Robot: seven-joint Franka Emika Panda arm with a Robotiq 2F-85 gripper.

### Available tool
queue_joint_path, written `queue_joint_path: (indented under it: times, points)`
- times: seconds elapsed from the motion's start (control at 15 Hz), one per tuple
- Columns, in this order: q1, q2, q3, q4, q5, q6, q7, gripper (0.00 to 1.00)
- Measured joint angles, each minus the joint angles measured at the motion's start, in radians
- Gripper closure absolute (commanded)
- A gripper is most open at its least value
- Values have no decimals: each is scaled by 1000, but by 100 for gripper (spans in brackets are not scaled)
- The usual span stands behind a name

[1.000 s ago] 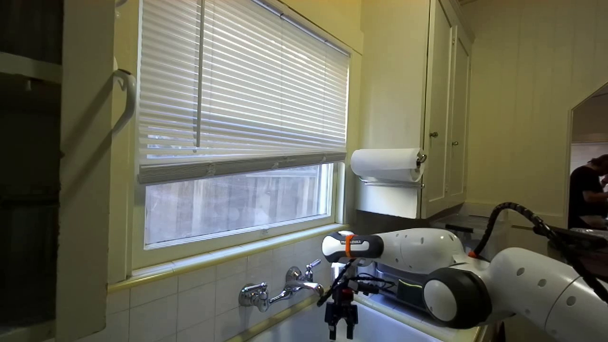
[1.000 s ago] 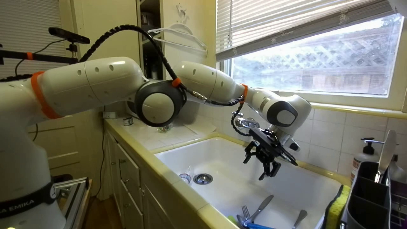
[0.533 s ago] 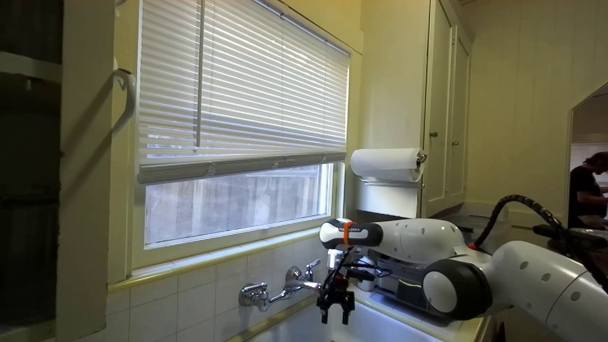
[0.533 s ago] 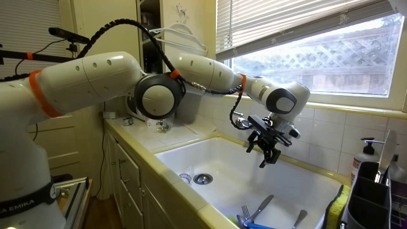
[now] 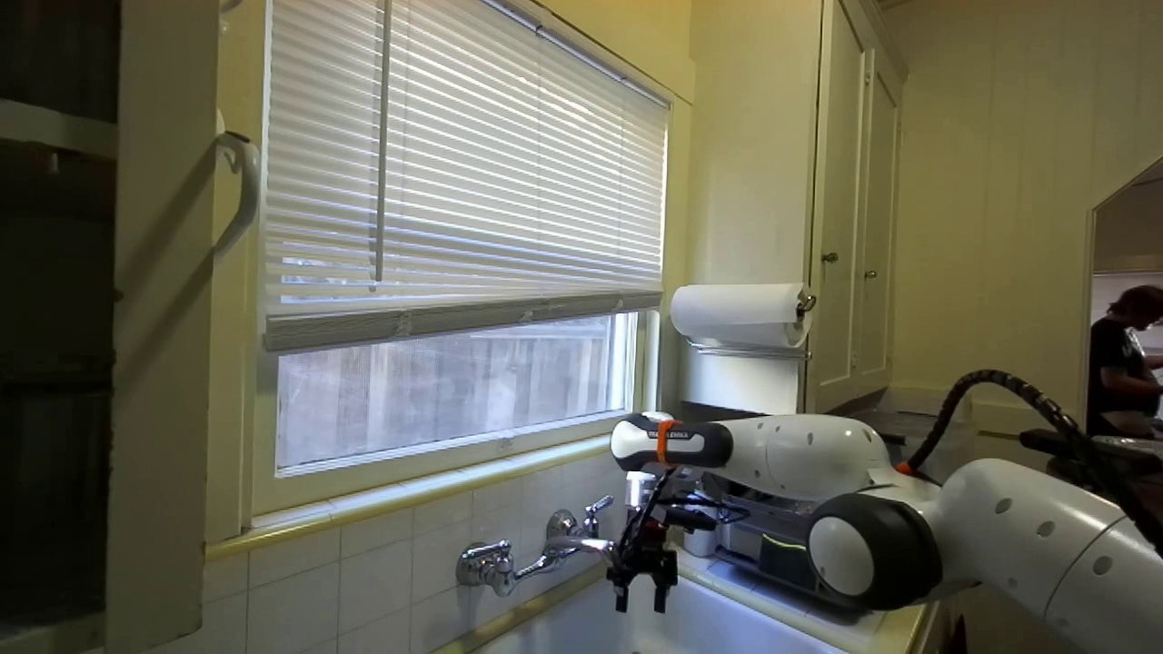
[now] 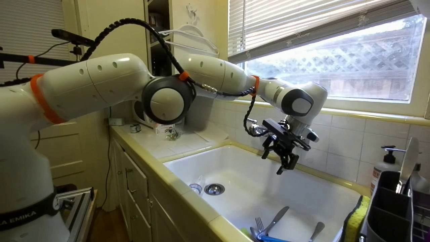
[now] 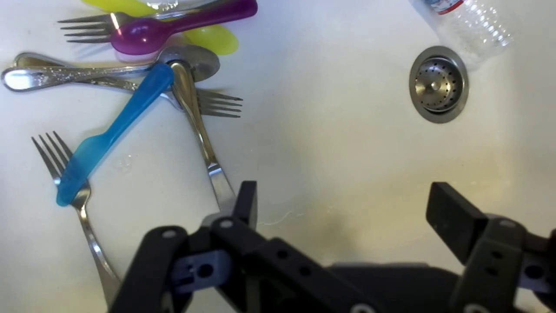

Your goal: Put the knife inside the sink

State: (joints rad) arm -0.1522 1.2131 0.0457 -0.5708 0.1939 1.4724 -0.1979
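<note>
The white sink (image 6: 242,191) shows in both exterior views and fills the wrist view (image 7: 312,95). A metal knife (image 7: 221,187) lies in it, its handle over a fork and its blade tip hidden behind my left finger in the wrist view. A blue plastic knife (image 7: 117,121) lies across forks there. A tall flat blade (image 6: 408,161) stands upright in the black utensil holder; I cannot tell whether it is a knife. My gripper (image 6: 272,164) hangs over the sink, open and empty, well above the cutlery. It also shows in both exterior views (image 5: 641,601) and the wrist view (image 7: 343,200).
The chrome tap (image 5: 554,554) juts from the tiled wall close to my gripper. A yellow sponge (image 6: 357,216) and the utensil holder (image 6: 386,215) stand at the sink's right edge, with a soap bottle (image 6: 384,168) behind. A clear plastic bottle (image 7: 473,30) lies by the drain (image 7: 438,84).
My arm and open gripper have risen above the sink, mostly in the earlier half second, with only a slight shift since. The cutlery has not moved.
</note>
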Motion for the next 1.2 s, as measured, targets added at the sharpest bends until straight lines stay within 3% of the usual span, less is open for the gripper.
queue_joint_path:
  times: [0.2,0.53,0.87,1.2]
  points:
    - [45,-36,-20,20,-42,11,13,0]
    - [145,-75,-94,42,-131,157,112,0]
    - [136,-143,-104,54,-127,116,231,0]
    - [126,-153,-100,66,-127,169,216,0]
